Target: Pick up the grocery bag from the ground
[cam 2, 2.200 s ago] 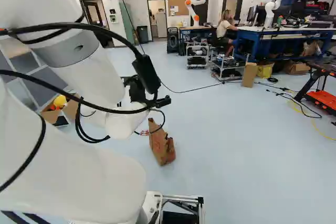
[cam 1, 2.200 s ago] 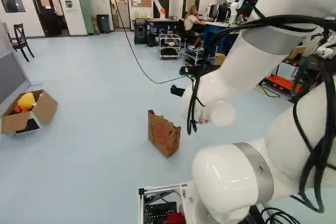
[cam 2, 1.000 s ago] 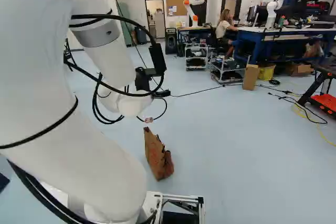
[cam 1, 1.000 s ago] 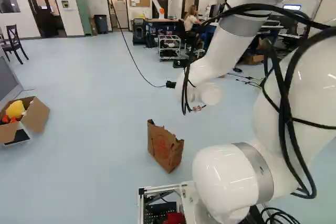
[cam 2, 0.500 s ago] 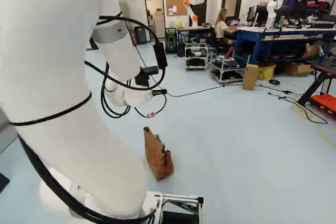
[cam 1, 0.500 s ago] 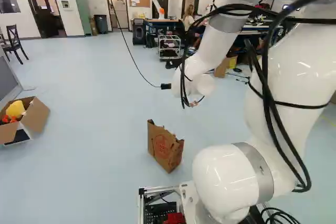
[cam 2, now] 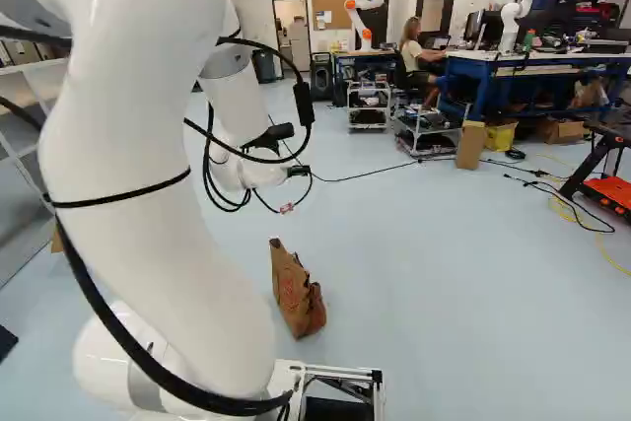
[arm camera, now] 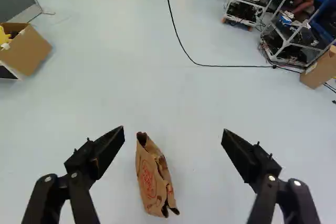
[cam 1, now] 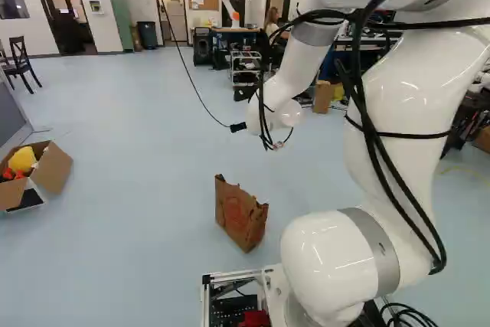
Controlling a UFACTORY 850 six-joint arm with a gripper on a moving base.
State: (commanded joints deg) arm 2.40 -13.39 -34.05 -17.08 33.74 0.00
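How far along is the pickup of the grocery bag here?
Done so far: the gripper is open, and the wrist view shows the paper bag between its spread fingers. In hand: nothing; the bag stands on the floor, well apart from the gripper. Left: approaching the bag, closing on it and lifting it.

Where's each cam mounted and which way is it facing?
Left base view: on the base, behind and left of the arm, looking ahead, slightly down; arm right of the middle.
Right base view: behind and right, same direction; arm left of the middle.
Wrist view: on the wrist, along the gripper, over the floor; two open fingers at the bottom edge.
All three share the grocery bag.
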